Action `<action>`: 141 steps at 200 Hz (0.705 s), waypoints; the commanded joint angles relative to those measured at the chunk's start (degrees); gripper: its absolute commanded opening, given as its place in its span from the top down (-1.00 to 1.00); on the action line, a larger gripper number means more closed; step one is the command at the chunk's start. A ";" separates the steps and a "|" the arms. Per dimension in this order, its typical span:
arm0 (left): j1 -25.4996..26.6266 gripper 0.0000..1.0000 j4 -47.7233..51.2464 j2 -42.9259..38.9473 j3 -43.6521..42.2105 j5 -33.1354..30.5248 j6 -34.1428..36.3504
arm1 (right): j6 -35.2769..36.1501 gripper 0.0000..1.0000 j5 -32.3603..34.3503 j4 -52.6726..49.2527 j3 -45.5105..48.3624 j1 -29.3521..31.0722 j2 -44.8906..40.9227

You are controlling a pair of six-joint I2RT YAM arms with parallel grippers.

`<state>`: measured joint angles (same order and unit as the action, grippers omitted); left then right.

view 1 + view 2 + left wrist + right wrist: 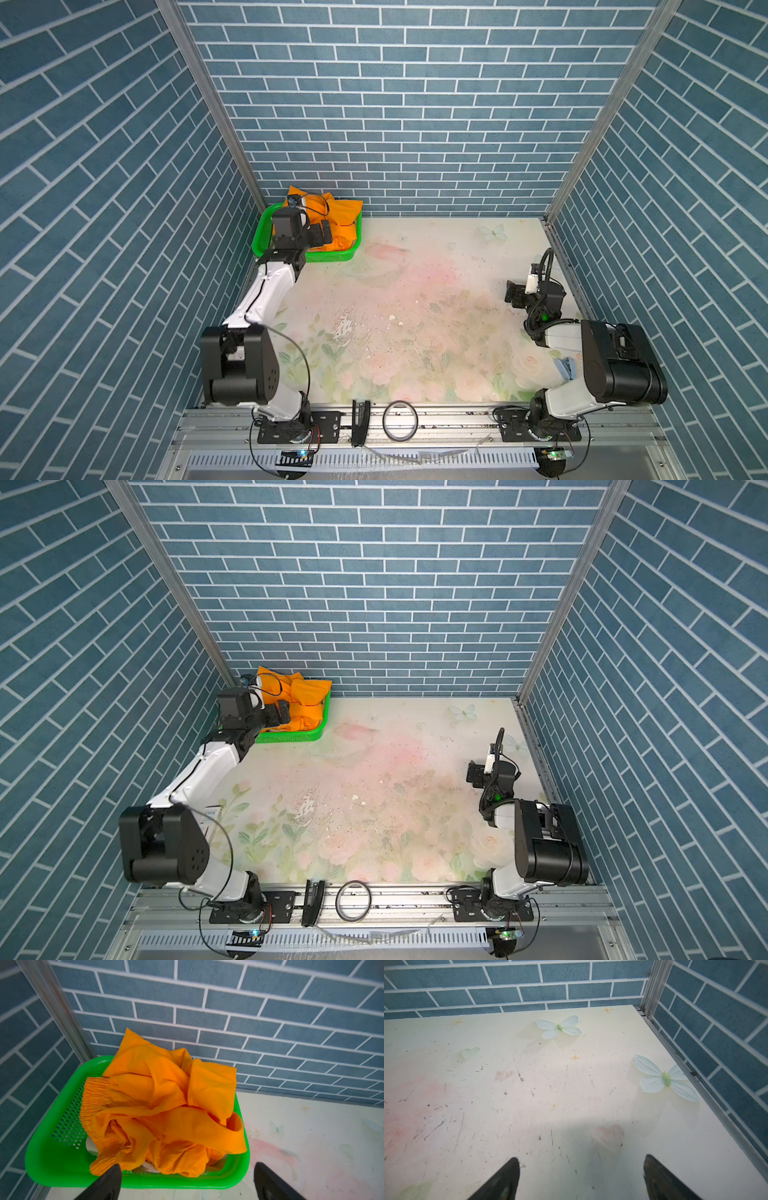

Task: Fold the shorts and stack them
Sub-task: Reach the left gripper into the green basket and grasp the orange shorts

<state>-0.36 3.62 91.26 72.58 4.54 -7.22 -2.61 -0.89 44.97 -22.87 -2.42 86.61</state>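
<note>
Scuffed floral table [415, 311]. Your right gripper [580, 1158] is wide open and empty, well apart from the green basket [52, 1167]. Your left gripper [187, 1164] is wide open and empty at the basket's near rim. The orange shorts [166, 1105] are heaped inside the basket over pale cloth [148, 1166]. Likely light and limp; pinch the gathered waistband [93, 1093].

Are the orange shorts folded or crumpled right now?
Crumpled, not folded: the orange shorts lie bunched in the green basket, waistband twisted, cloth draped over its rim.
</note>
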 commanded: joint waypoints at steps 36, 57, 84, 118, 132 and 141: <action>0.49 -0.99 6.93 17.43 13.62 5.85 3.48 | 1.76 -0.80 -1.56 -0.40 -0.66 0.13 -2.41; 1.79 -0.99 6.26 20.00 14.83 4.45 5.12 | 2.49 -0.75 -3.31 -4.09 -0.81 0.21 -6.67; 2.56 -0.91 7.06 22.11 16.78 3.84 6.67 | 2.66 -0.72 -5.13 -11.43 -2.05 1.68 -15.03; 2.56 0.51 11.76 24.65 21.72 5.09 7.98 | -1.63 -0.69 -11.93 -18.58 -3.78 4.00 -23.18; 2.57 0.94 13.29 24.46 22.81 5.41 8.09 | -1.52 -0.69 -11.51 -23.21 -5.47 5.96 -25.37; 2.56 1.00 13.77 23.79 22.96 5.76 8.17 | -1.74 -0.68 -11.66 -24.74 -5.92 7.07 -26.77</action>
<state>2.22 13.45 115.15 93.56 9.23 -0.34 -3.18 -9.67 28.91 -26.24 2.09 63.29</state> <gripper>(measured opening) 0.073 0.846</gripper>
